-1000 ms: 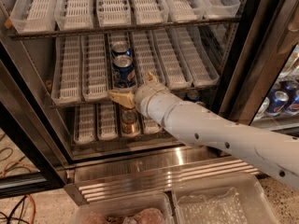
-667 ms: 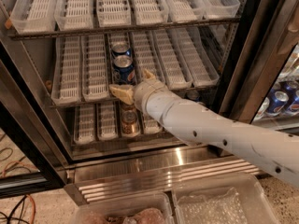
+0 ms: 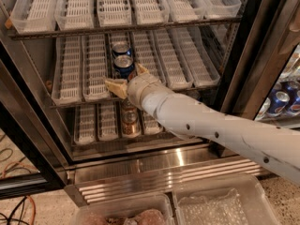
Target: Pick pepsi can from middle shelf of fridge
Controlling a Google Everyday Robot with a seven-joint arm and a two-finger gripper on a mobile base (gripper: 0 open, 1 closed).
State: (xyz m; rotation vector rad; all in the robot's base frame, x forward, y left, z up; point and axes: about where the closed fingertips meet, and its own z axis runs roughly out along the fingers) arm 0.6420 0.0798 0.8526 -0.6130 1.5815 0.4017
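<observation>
The pepsi can (image 3: 123,63), blue with a silver top, stands at the front of a lane on the middle shelf (image 3: 70,74) of the fridge (image 3: 154,170). A second can (image 3: 121,48) stands right behind it in the same lane. My gripper (image 3: 124,77) is at the shelf's front edge, just in front of and below the pepsi can. Its tan fingers are spread open, one (image 3: 114,85) to the can's left and one (image 3: 141,70) to its right. It holds nothing. My white arm reaches in from the lower right and hides the can's lower part.
A gold-brown can (image 3: 130,121) stands on the lower shelf under my wrist. An upper shelf of whitish trays (image 3: 112,6) hangs above. Blue cans (image 3: 281,101) show behind the right door. Dark door frames flank the opening. Clear plastic bins (image 3: 220,205) sit below.
My gripper has moved slightly up and inward towards the pepsi can. The cans have not moved.
</observation>
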